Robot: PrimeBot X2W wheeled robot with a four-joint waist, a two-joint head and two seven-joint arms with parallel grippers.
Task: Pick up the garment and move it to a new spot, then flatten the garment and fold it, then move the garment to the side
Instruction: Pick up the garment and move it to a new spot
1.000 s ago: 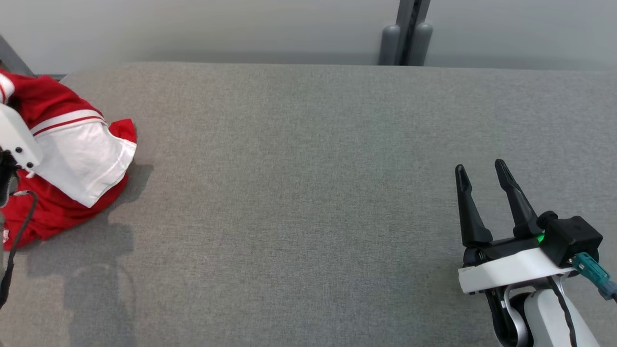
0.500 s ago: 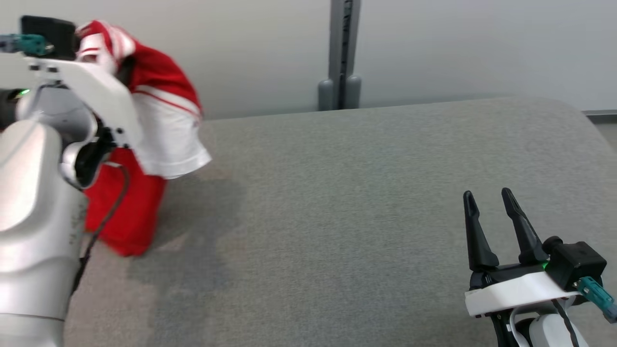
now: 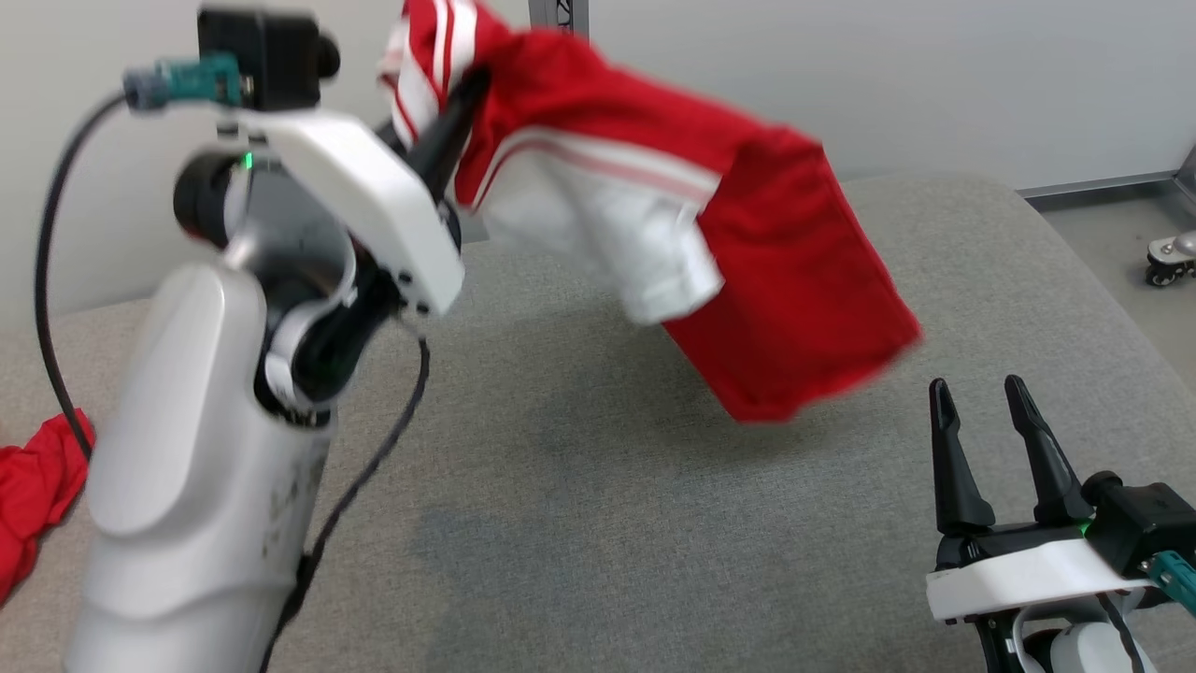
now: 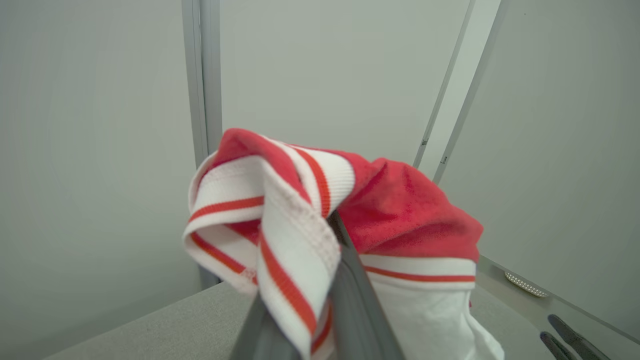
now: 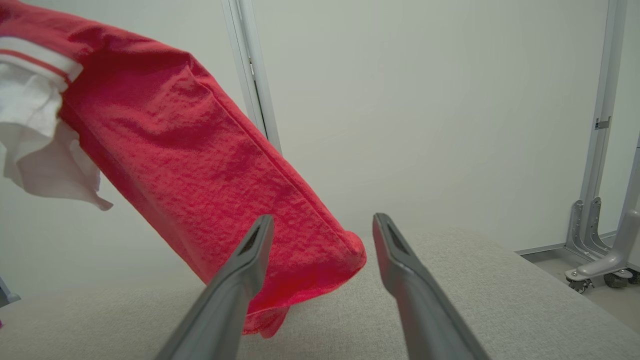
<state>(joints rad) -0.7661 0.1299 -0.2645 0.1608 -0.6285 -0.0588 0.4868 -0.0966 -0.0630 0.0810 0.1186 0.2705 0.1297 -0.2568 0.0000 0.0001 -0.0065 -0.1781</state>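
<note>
Hanging clear above the grey padded table [image 3: 598, 561], the red-and-white garment [image 3: 775, 271] is pinched at its striped band by the closed left gripper [image 3: 462, 103].
It is judged light, limp and not fragile; a thin pinch could slip, so hems or corners are best taken. The right gripper [image 3: 995, 439] is spread wide and empty, near the low hem.

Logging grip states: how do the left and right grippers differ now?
The left gripper is shut on the garment; the right gripper is open and holds nothing. The left is raised high; the right sits low over the grey surface. Both have dark fingers.
</note>
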